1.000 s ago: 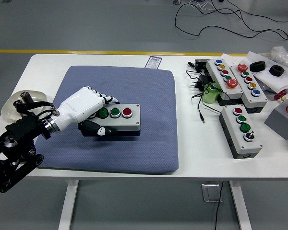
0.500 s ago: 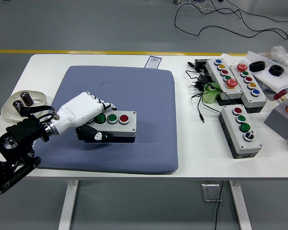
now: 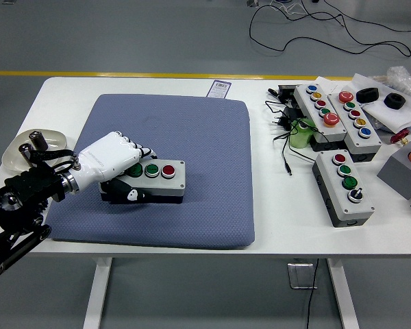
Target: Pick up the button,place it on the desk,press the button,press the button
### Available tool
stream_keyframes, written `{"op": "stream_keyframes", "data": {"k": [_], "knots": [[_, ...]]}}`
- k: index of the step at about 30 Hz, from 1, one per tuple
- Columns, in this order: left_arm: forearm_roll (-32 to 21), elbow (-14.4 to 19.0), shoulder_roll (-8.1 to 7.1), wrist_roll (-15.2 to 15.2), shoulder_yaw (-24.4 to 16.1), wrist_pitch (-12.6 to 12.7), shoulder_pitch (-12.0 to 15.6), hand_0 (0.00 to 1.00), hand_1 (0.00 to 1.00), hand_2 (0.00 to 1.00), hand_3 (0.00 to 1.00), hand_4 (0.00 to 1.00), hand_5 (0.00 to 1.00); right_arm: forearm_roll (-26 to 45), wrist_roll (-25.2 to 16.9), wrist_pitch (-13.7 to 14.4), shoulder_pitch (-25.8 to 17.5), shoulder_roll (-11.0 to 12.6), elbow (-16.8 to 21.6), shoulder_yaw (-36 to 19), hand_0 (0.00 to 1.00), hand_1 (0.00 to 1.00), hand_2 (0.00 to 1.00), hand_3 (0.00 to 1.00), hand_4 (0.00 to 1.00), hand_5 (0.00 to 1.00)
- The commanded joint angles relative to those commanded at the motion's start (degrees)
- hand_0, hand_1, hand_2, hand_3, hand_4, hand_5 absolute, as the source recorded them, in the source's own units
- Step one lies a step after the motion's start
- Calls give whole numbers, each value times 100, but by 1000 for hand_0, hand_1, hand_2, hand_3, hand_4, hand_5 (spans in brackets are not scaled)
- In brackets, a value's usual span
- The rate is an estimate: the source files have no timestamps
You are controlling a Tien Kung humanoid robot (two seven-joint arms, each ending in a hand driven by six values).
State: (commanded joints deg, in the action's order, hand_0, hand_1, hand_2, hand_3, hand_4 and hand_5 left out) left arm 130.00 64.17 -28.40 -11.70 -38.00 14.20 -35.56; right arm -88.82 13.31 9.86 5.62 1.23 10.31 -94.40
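The left hand (image 3: 113, 164) holds the button box (image 3: 151, 181) by its left end, fingers over the top and thumb on the front. Over the last second the box has slid left and toward the near edge across the blue mat (image 3: 168, 171). It looks low over the mat, so set-down seems close, though contact cannot be told. The mat around it is bare, with open room right and behind. A dish (image 3: 20, 147) sits near the wrist on the table (image 3: 274, 219).
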Motion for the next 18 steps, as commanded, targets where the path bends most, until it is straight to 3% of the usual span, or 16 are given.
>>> {"op": "stream_keyframes", "data": {"k": [1, 7, 8, 11, 13, 14, 18], "knots": [[0, 15, -13, 19, -8, -98, 12, 884, 922, 998, 950, 930, 596, -10, 0, 0, 2, 1, 0, -1, 658, 667, 685, 590, 422, 261], [0, 171, -57, 56, -242, -346, 165, 884, 922, 998, 950, 930, 596, -18, -3, 1, -2, 1, 0, -8, 658, 666, 685, 590, 422, 262], [-41, 290, -66, 63, -390, -406, 264, 998, 994, 998, 998, 934, 595, -22, -5, 1, -4, 2, 0, -12, 657, 666, 685, 590, 422, 262], [-249, 645, -61, 72, -862, -447, 538, 998, 994, 998, 998, 934, 595, -18, -11, 1, -7, 3, 0, -18, 657, 666, 685, 590, 422, 262], [-446, 998, -31, 91, -1297, -365, 788, 998, 994, 998, 998, 934, 595, -15, -14, 1, -7, 2, 0, -20, 657, 666, 685, 590, 422, 262], [-534, 1145, -11, 110, -1478, -317, 878, 920, 924, 983, 973, 927, 647, -13, -16, 0, -6, 3, 0, -20, 657, 666, 685, 590, 422, 263], [-798, 1831, 130, 409, -2200, 74, 1213, 920, 924, 983, 973, 927, 647, -14, -20, 0, -7, -3, 0, -38, 657, 666, 685, 590, 422, 263]]}}
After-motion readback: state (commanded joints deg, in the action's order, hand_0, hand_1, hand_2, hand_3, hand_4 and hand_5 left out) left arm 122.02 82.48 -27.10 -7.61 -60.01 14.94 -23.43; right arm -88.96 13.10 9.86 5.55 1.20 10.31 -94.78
